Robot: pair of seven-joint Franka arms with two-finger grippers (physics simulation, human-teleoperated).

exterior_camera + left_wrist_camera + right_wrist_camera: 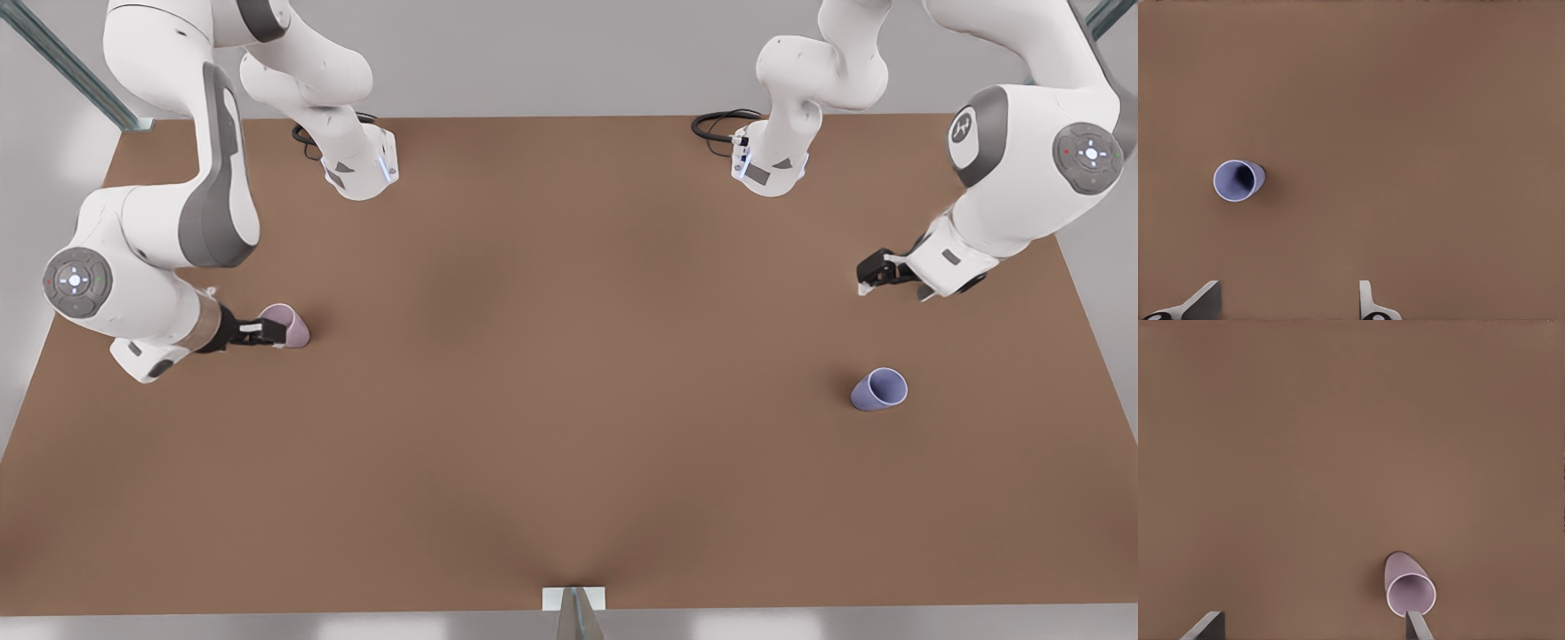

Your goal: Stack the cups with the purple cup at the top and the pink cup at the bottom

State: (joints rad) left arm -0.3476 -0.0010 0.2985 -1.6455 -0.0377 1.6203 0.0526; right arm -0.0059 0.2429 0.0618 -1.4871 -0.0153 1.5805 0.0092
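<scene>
Stacking not started: both cups stand apart on the table, neither held.

The pink cup (286, 324) sits at the front view's left; the right gripper (263, 332) is at it, fingers open, one fingertip (1417, 623) at the rim. The purple cup (878, 389) stands upright at the front view's right, well apart; the left gripper (876, 271) hovers near it, fingers open. Remaining: grasp the cups, place pink on the brown table (569, 400), nest purple on top.

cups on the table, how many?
2. The pink cup is at the front view's left, by the right gripper. The purple cup stands alone at the front view's right.
</scene>
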